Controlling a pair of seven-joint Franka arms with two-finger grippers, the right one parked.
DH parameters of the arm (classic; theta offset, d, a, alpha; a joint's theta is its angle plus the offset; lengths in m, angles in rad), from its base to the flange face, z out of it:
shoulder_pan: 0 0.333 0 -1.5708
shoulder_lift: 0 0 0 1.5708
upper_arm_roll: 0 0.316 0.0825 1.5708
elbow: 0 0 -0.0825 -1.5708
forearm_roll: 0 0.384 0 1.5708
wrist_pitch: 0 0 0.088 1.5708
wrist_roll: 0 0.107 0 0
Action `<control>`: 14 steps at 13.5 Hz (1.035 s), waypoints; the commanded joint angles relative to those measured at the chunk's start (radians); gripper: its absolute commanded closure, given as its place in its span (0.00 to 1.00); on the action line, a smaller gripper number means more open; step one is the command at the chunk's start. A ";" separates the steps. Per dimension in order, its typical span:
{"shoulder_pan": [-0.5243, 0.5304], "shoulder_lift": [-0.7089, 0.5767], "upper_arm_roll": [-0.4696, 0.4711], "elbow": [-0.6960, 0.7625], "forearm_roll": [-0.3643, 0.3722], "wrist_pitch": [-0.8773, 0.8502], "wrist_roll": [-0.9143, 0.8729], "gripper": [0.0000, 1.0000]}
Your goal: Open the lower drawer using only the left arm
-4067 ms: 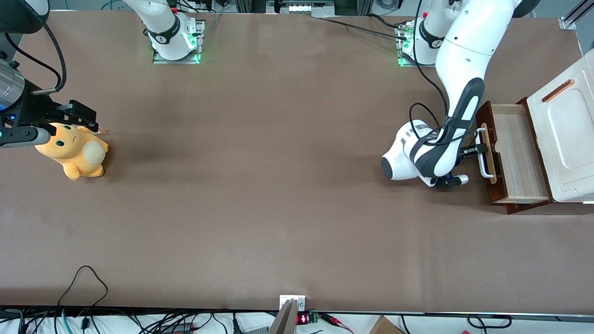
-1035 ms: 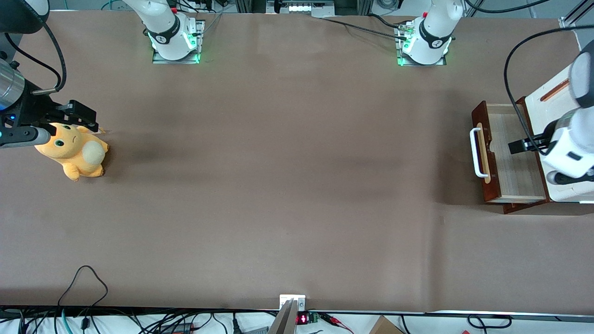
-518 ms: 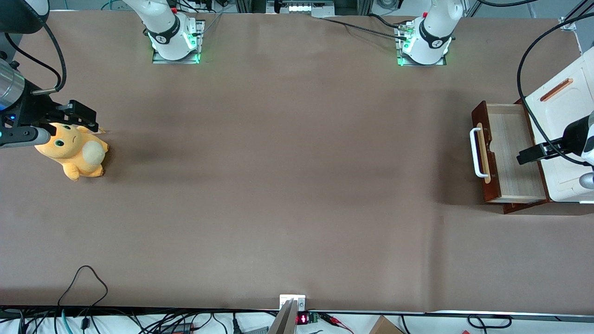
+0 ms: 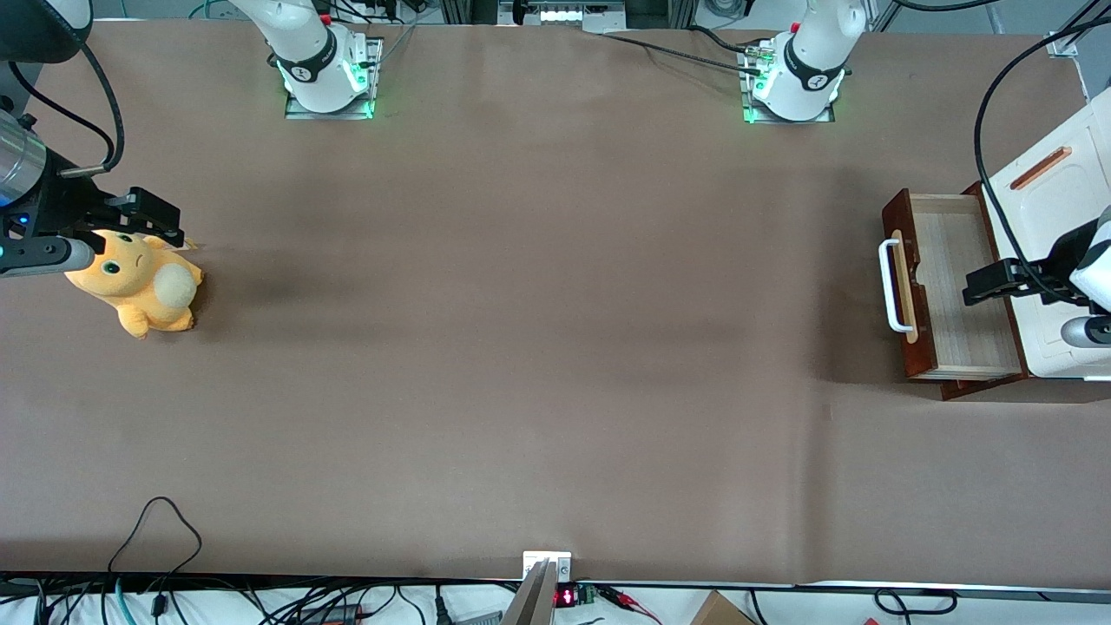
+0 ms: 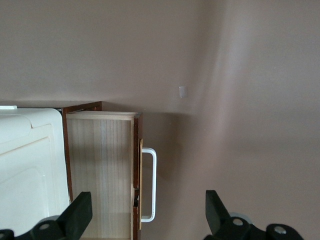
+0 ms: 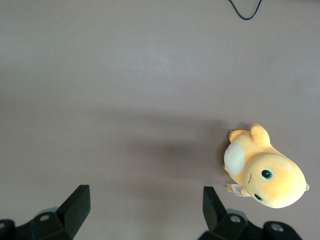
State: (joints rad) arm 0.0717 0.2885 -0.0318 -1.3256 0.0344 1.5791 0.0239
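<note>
The lower drawer (image 4: 950, 291) stands pulled well out of the white cabinet (image 4: 1055, 226) at the working arm's end of the table (image 4: 521, 347), its pale wood inside bare and its white loop handle (image 4: 887, 286) facing the middle of the table. The cabinet runs off the picture's edge, so only part of its top shows, with the orange-brown slot (image 4: 1041, 168) on it. Only the base of the left arm (image 4: 1089, 269), at the table's back edge, and its end, above the cabinet, are in sight; the part between is cut off. Its gripper (image 4: 976, 286) hangs high over the inner end of the open drawer, holding nothing, and from the wrist camera its two black fingers (image 5: 80, 215) stand wide apart with the drawer and handle between them far below. A small pale tag (image 5: 183, 92) lies on the table near the drawer; nothing on it can be read. Toward the parked arm's end lies an orange plush toy (image 4: 139, 282), partly covered by that arm's gripper.
</note>
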 commanded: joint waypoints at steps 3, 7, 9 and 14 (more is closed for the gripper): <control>0.005 -0.067 -0.003 -0.014 -0.025 0.007 0.019 0.00; -0.041 -0.088 -0.003 -0.035 -0.025 0.001 -0.004 0.00; -0.041 -0.088 -0.005 -0.030 -0.027 -0.023 -0.015 0.00; -0.038 -0.121 -0.014 -0.079 -0.027 -0.038 -0.019 0.00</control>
State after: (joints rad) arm 0.0290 0.2192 -0.0426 -1.3391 0.0333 1.5355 0.0103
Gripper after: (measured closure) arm 0.000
